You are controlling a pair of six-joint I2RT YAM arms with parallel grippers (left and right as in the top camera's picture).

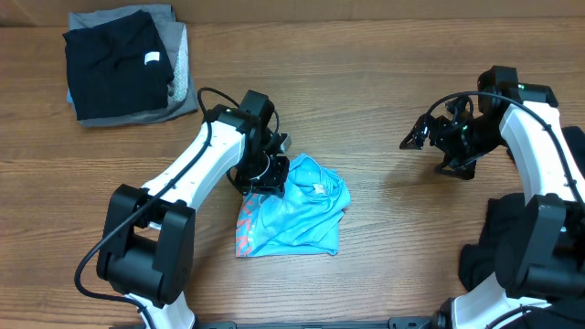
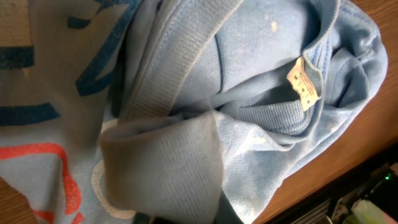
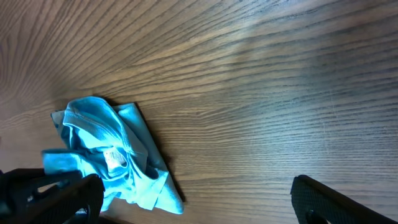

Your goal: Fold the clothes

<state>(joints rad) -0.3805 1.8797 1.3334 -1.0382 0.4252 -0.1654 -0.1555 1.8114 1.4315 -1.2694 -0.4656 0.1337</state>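
The light-blue T-shirt [image 1: 297, 215] lies crumpled in the middle of the table, with coral-pink lettering at its lower left. My left gripper [image 1: 268, 175] holds its upper left part raised above the table. In the left wrist view the shirt [image 2: 249, 74] fills the frame and a fold of it [image 2: 161, 168] is bunched at my jaws, so the gripper looks shut on it. A white neck label [image 2: 303, 83] shows. My right gripper [image 1: 430, 137] is open and empty above the bare table, well right of the shirt [image 3: 112, 155]. Its fingers [image 3: 199, 205] are spread wide.
A stack of folded black and grey garments [image 1: 123, 64] lies at the far left corner of the wooden table [image 1: 393, 228]. Bare wood lies between the shirt and my right arm.
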